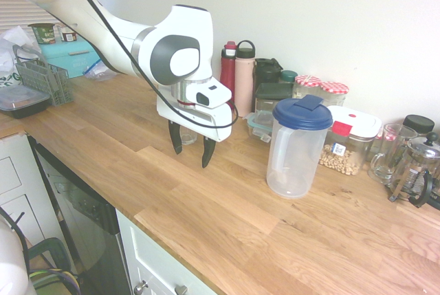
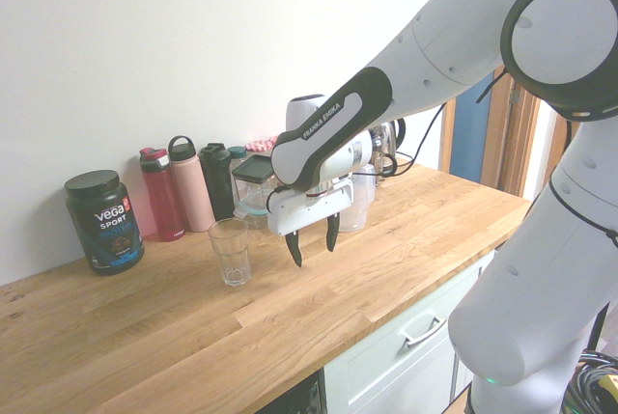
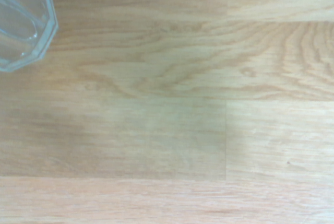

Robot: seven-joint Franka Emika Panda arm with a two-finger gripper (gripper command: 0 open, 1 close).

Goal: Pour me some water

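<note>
A clear plastic pitcher (image 1: 297, 147) with a blue lid stands upright on the wooden counter (image 1: 206, 219); I cannot see whether it holds water. In the second exterior view the pitcher (image 2: 362, 204) is mostly hidden behind the arm. An empty faceted drinking glass (image 2: 230, 252) stands on the counter beside my gripper (image 2: 313, 252), a short gap apart. In the first exterior view only a bit of the glass (image 1: 188, 137) shows behind the fingers. My gripper (image 1: 191, 156) hangs open just above the wood, pointing down, between glass and pitcher, holding nothing. The wrist view shows the glass base (image 3: 21, 20) in one corner.
Along the wall stand a red bottle (image 1: 228, 68), a pink bottle (image 1: 244, 78), dark flasks, red-checked jars (image 1: 335, 90), a food box (image 1: 347, 145) and a French press (image 1: 414, 166). A protein tub (image 2: 103, 221) and a dish rack (image 1: 45, 78) stand further along. The counter's front edge is close.
</note>
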